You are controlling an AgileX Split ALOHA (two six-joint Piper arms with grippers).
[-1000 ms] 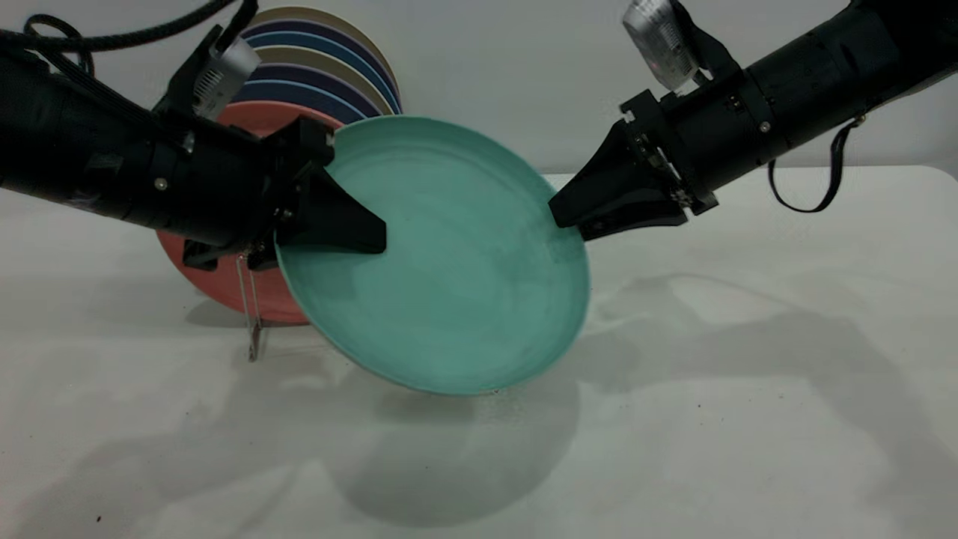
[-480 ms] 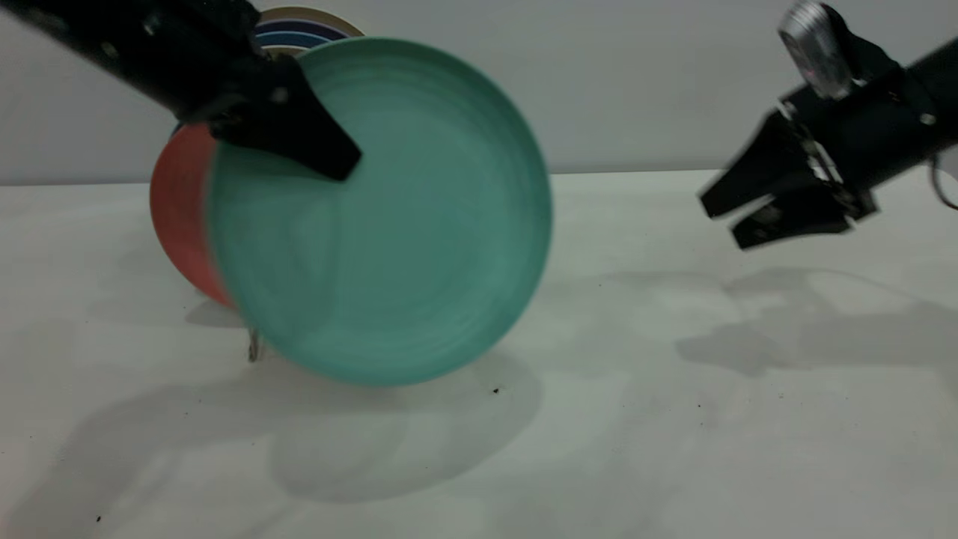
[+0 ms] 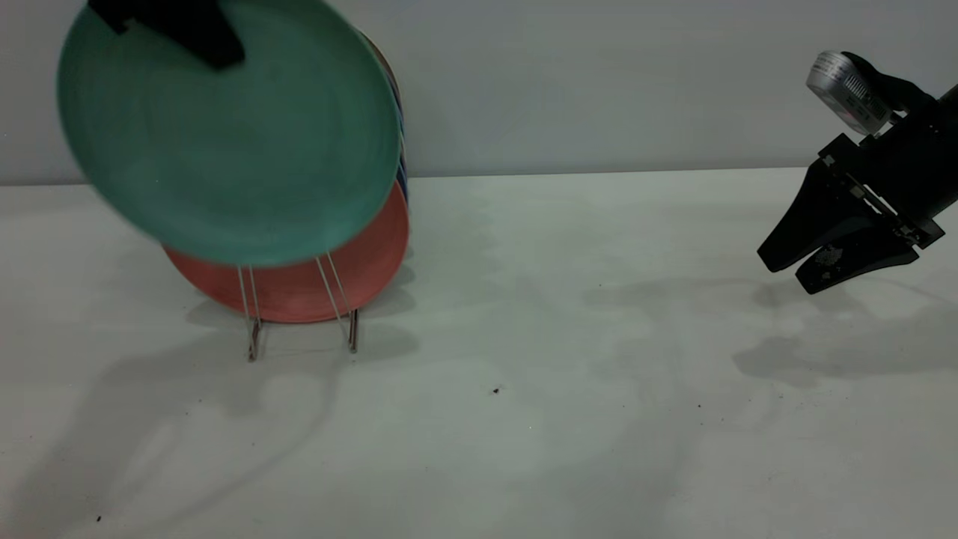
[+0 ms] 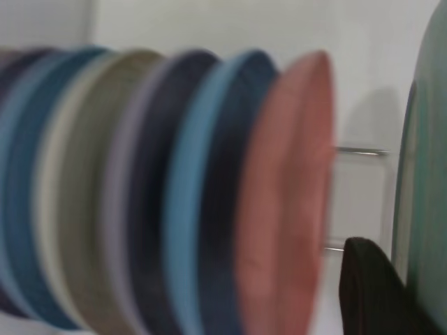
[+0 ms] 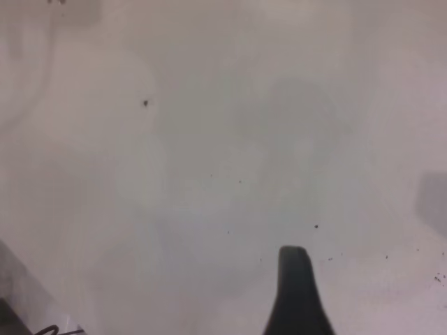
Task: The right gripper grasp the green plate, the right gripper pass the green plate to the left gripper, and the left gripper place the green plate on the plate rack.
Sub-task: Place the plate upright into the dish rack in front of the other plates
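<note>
The green plate (image 3: 224,142) hangs tilted in the air at the upper left, above and in front of the plate rack (image 3: 253,329). My left gripper (image 3: 217,49) is shut on the plate's upper rim, and its arm runs out of the top of the view. In the left wrist view one black finger (image 4: 374,293) lies against the green plate (image 4: 427,174), and a rack wire (image 4: 360,151) shows beside it. My right gripper (image 3: 784,275) is open and empty, low over the table at the far right. One of its fingers (image 5: 297,293) shows over bare table.
A salmon-pink plate (image 3: 299,288) stands in the rack, with several blue and beige plates (image 3: 400,150) behind it. They show edge-on in the left wrist view (image 4: 286,209). The white table (image 3: 524,419) stretches between the rack and the right gripper.
The right gripper let go of the plate and drew back right and down. The left gripper carried the plate up and left, over the rack.
</note>
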